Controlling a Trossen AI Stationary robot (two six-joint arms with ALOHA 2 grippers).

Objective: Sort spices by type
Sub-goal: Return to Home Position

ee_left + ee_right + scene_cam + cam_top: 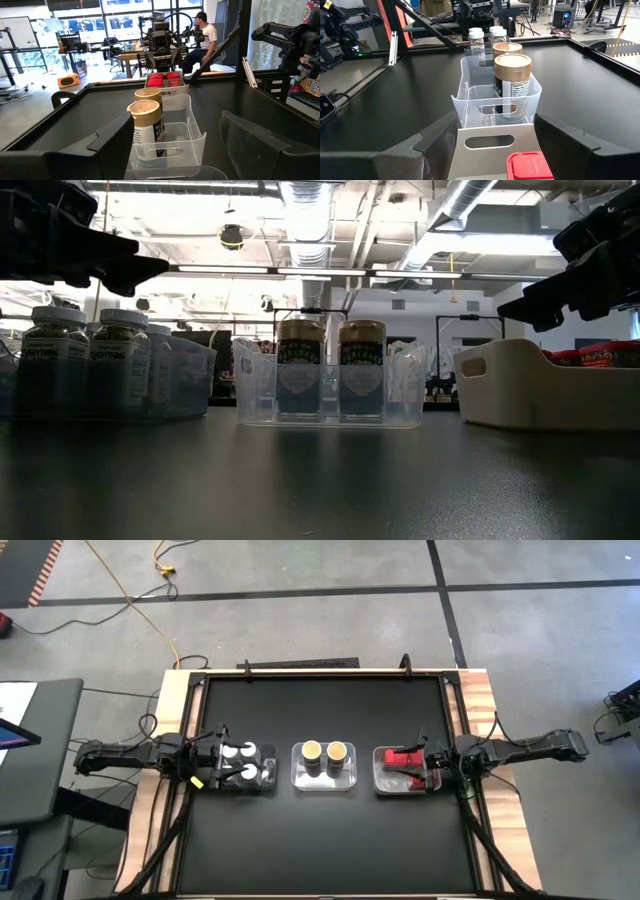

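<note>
From above, the left gripper (222, 768) hangs at the outer edge of the left bin (262, 787), which holds the white-capped jars (246, 762). Two tan-topped jars (325, 751) stand in the middle clear tray (324, 783). The right gripper (432, 768) hangs over the outer edge of the right bin (380, 780), which holds the red packets (404, 758). At table height, the three containers stand in a row, apart from one another, with both grippers above them. The left wrist camera shows its fingers (107, 147) spread wide, holding nothing, and a person (202, 32) seated beyond the table. The right wrist camera shows its fingers (570, 145) likewise spread and empty above one red packet.
</note>
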